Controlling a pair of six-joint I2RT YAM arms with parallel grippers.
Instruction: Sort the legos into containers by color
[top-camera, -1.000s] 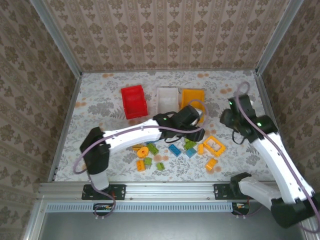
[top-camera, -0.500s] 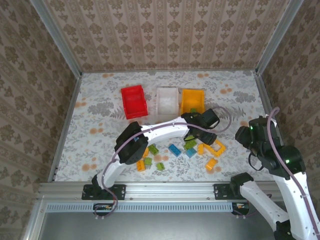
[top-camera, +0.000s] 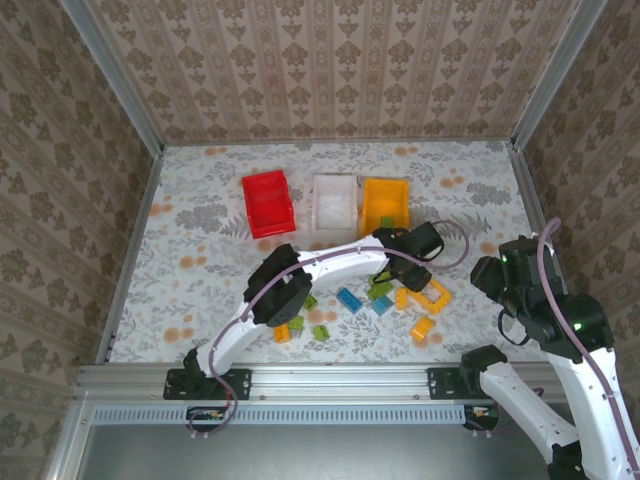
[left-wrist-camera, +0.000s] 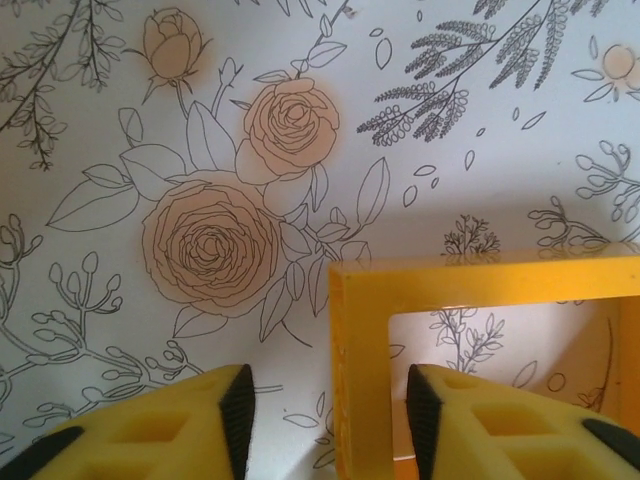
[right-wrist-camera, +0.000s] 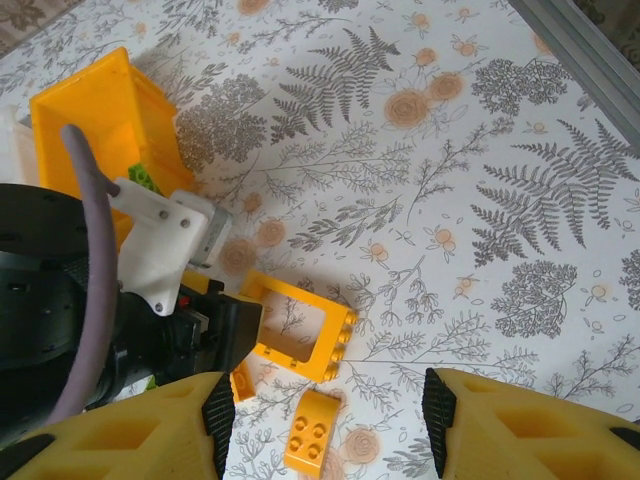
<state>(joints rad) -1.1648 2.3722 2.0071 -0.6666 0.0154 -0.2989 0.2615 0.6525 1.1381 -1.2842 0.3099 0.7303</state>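
Near the middle of the overhead frame, the left gripper (top-camera: 408, 268) hangs low over the scattered legos, at the upper left corner of the square orange frame (top-camera: 430, 293). That frame lies flat on the floral tabletop (top-camera: 200, 230), right of centre. At the bottom of the left wrist view the gripper's yellow fingers (left-wrist-camera: 238, 415) stand apart. One side bar of the frame (left-wrist-camera: 358, 370) runs up between them, with a gap on either side, so they are not clamped on it.

Across the upper centre of the overhead frame, three containers sit in a row: the red bin (top-camera: 268, 203), the white bin (top-camera: 335, 200) and the orange-yellow bin (top-camera: 385, 200). Below them, loose on the table, lie a blue brick (top-camera: 349, 299), several green bricks (top-camera: 320, 332) and a small orange brick (top-camera: 421, 328).

At the right edge, the right arm (top-camera: 545, 310) is raised well clear of the pile. Its gripper (right-wrist-camera: 330, 415) is spread wide above the table, gripping nothing. The small orange brick (right-wrist-camera: 310, 432) shows on the table far below the gap. The frame (right-wrist-camera: 298, 328) lies just above it in that view.
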